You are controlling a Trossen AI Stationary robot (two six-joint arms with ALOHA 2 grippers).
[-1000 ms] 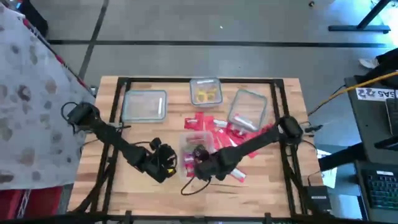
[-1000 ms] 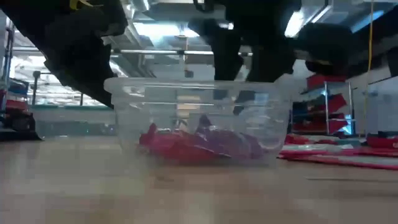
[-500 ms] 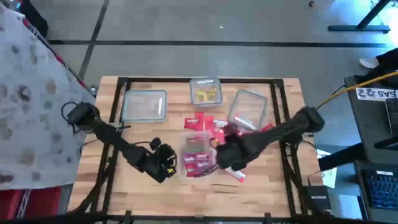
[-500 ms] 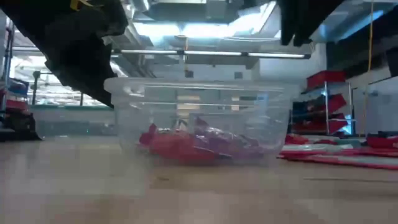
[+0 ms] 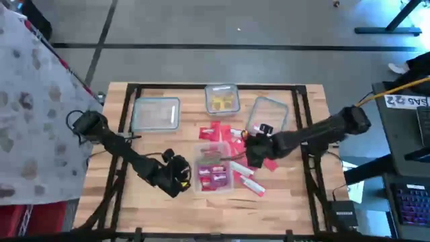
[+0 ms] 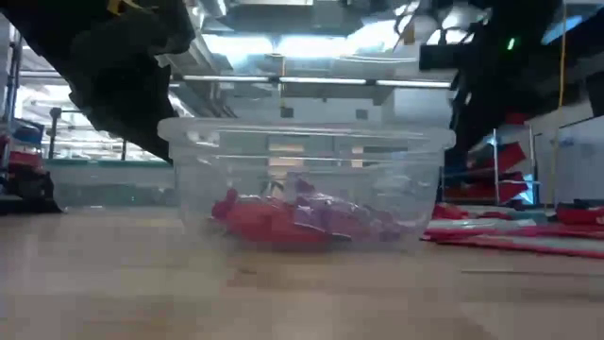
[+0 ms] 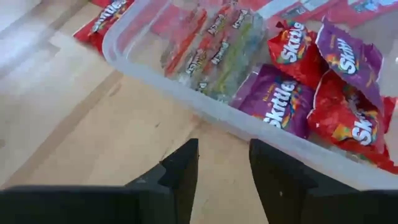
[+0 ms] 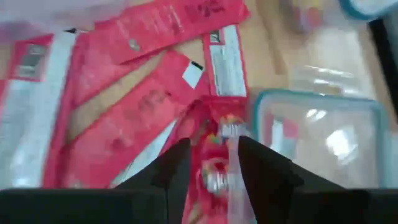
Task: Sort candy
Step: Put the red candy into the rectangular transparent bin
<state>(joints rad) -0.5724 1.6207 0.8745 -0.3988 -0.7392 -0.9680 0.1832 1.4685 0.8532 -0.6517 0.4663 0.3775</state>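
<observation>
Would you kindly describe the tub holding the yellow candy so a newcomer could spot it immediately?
Start at the wooden table and look along its far edge, where three clear plastic tubs sit. The one wanted is the small square tub in the middle of that row. Only it holds yellow pieces; the left tub looks empty, and the right tub is tilted with red packets.

Bare desk [image 5: 282, 195] lies open along the near edge and near-right corner. Mid-desk, a candy-filled tub [image 5: 213, 169] and scattered red packets [image 5: 225, 134] block passage; three tubs [image 5: 222, 99] line the far edge.
</observation>
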